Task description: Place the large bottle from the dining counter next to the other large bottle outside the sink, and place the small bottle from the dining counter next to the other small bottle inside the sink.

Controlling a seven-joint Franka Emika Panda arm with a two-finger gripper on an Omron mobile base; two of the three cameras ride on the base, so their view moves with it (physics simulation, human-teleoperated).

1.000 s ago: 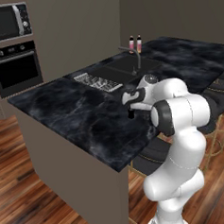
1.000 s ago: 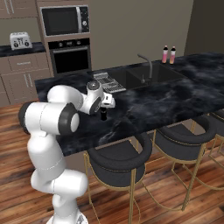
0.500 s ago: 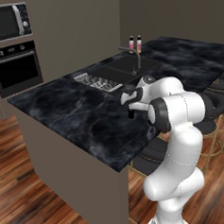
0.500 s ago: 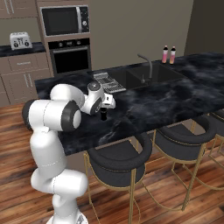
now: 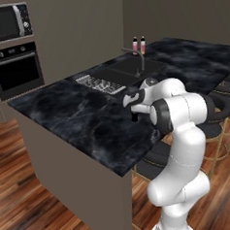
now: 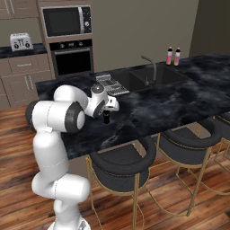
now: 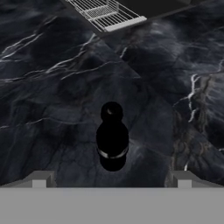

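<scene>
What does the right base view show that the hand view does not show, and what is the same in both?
The right base view alone gives the wider room: the microwave, the toaster, the faucet, two pink-yellow bottles at the far edge and the stools.

The hand view alone looks straight down at the small bottle's cap and neck, midway between the two finger tips of the open gripper.

Both share the small bottle upright on the dining counter, and the drain rack.

Soft, even rendered light fills the kitchen with no glare or motion blur, though the base views look coarse and slightly soft, while the dark marble tabletop [image 7: 52, 87] in the hand view reads dim, the small bottle [image 7: 112, 138] nearly melting into it.
</scene>
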